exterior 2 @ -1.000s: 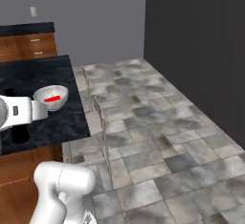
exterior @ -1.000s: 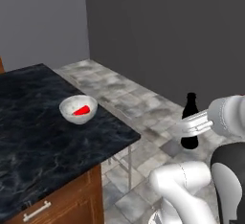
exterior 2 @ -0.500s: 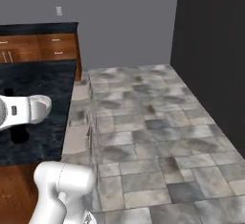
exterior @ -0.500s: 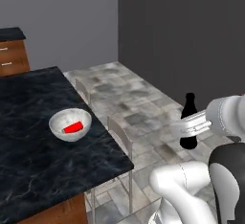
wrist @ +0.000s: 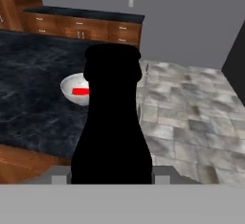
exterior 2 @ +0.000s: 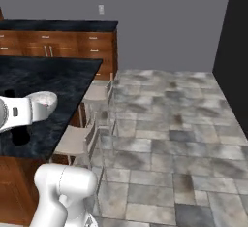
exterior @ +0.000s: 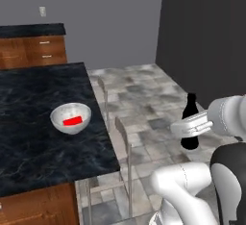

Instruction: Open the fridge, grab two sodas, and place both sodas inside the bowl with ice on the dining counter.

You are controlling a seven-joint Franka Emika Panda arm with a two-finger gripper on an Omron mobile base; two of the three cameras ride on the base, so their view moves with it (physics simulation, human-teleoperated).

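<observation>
The step in hand is judged to be the carrying of the second soda to the bowl; the first appears already delivered. Nearest, the gripper [exterior: 193, 125] is seen clamped on the black bottle [exterior: 190, 125] at about mid-height, the bottle held upright off the floor, out over the tiled floor [exterior: 144, 99] beside the counter; in the hand view the bottle [wrist: 113, 122] stands directly ahead between the two fingertips [wrist: 59, 174].

Beyond the bottle, and to its left in the left base view, the dining counter [exterior: 33, 137] is presented with its black marbled top; two chairs [exterior: 122, 144] are set along its near edge, between the held bottle and the counter.

Farther in on the counter top, well apart from the gripper, the bowl [exterior: 70, 118] is placed; the red can [exterior: 72, 121] is seen lying inside it.

The next move is judged to call for the bottle to be brought across the counter edge, centred over the bowl and lowered beside the can before release; room inside the bowl looks limited.
</observation>
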